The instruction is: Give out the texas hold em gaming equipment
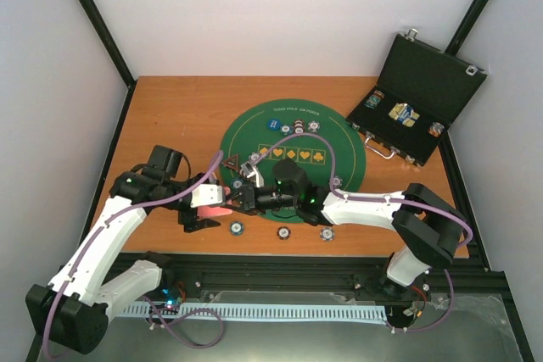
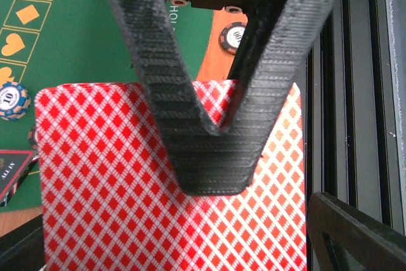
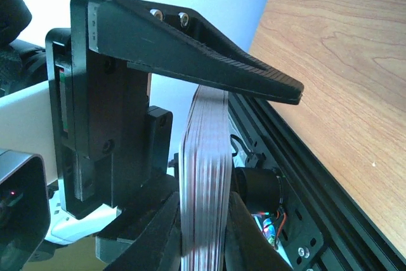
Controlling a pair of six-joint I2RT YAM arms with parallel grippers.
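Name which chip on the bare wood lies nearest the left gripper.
The leftmost chip, beside the left gripper; the middle chip and rightmost chip lie farther right.

Along the twelve o'clock rim of the green felt mat (image 1: 254,129) runs a pale arc of small lettering that seems to read TEXAS HOLD 'EM POKER. Below it, a row of yellow-outlined boxes carries suit signs, hearts and a diamond among them. In the left wrist view the blue-striped poker chip (image 2: 11,100), at nine o'clock of the red-backed deck (image 2: 114,188), bears the number 10; the dark-striped chip (image 2: 233,35) at one o'clock has digits too small to read, and beside it the mat shows the letters HO.
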